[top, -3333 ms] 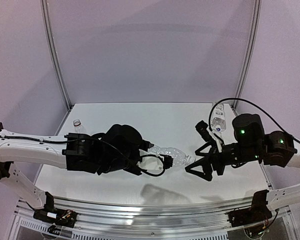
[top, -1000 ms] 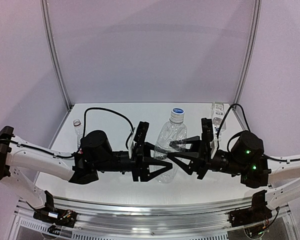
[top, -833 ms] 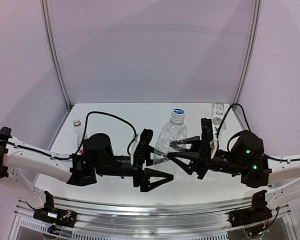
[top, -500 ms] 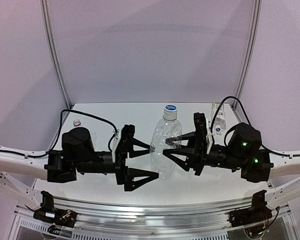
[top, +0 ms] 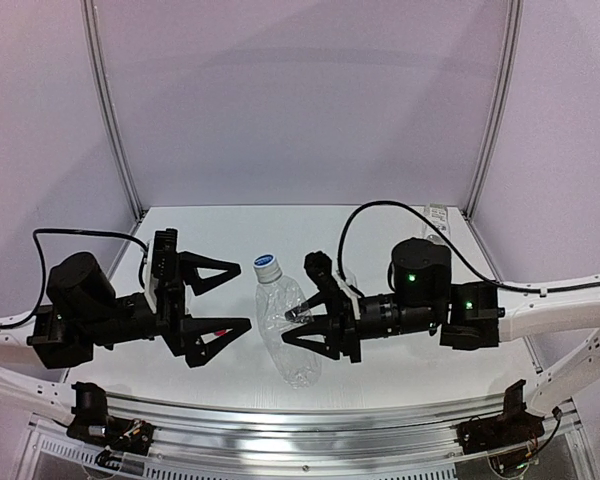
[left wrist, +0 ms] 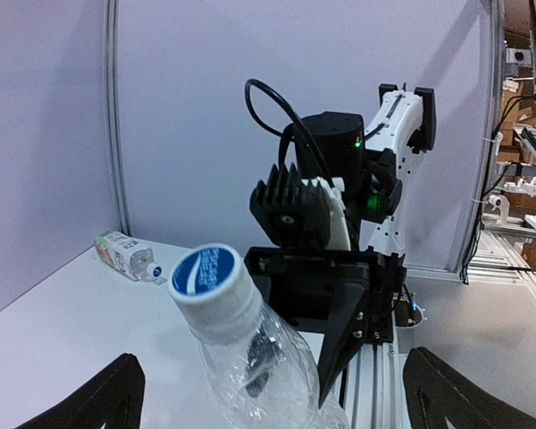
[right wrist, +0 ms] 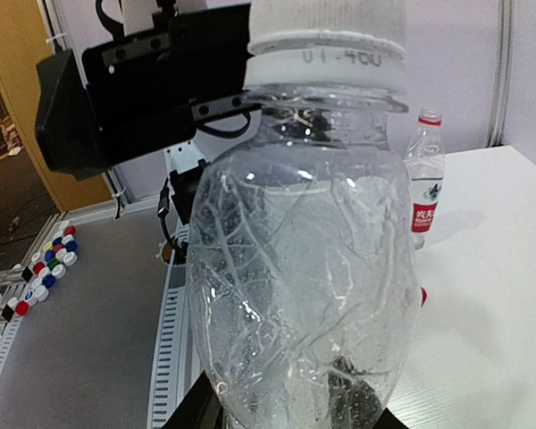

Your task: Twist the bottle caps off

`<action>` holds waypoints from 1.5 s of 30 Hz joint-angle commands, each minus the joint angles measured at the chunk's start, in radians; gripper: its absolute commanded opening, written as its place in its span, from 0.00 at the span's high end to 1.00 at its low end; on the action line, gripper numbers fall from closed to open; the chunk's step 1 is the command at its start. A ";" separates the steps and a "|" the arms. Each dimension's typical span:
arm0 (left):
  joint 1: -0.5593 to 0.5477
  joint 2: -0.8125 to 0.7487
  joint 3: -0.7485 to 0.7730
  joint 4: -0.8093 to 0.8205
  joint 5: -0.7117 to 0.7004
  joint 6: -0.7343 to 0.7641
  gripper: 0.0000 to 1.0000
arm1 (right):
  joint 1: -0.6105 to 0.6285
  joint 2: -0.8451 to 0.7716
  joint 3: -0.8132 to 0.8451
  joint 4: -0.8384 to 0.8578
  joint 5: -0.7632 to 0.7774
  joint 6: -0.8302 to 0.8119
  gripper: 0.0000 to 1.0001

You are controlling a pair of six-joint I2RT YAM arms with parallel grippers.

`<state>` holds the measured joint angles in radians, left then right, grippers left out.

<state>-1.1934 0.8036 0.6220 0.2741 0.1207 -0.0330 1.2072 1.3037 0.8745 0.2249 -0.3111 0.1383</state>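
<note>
From above, the left gripper (top: 236,296) holds its jaws spread wide, just left of the clear bottle (top: 288,335) and apart from it. The bottle leans, with its white-and-blue cap (top: 268,265) up and to the left, near the left gripper's far finger. The right gripper (top: 296,328) reaches in from the right and is clamped on the bottle's body, below the shoulder. A labelled bottle (top: 437,216) lies in the far right corner of the table (top: 230,225), well apart from both arms.

In the left wrist view, the left gripper's fingers (left wrist: 112,398) show at the two lower corners, far apart. The capped neck rises in the gap between them and touches neither. The right gripper sits directly behind the bottle. The labelled bottle lies on its side by the far wall.

In the right wrist view, the clear bottle fills the frame, with its cap at the top edge. The jaws holding it are mostly hidden beneath it. The left gripper's dark body shows behind. To the right, a small red-labelled bottle (right wrist: 426,183) stands on the table with its cap off.
</note>
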 commanded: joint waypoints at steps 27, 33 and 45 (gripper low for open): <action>0.121 0.118 -0.019 0.101 0.146 -0.203 0.24 | 0.063 0.109 0.092 -0.115 0.013 -0.102 0.74; 0.120 0.127 -0.016 0.099 0.161 -0.199 0.41 | 0.063 0.106 0.091 -0.115 0.016 -0.100 0.74; 0.121 0.122 -0.020 0.121 0.152 -0.224 0.82 | 0.063 0.089 0.061 -0.069 0.059 -0.085 0.20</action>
<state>-1.0794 0.9321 0.5953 0.3752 0.2920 -0.2382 1.2613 1.4082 0.9417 0.1139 -0.2668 0.0509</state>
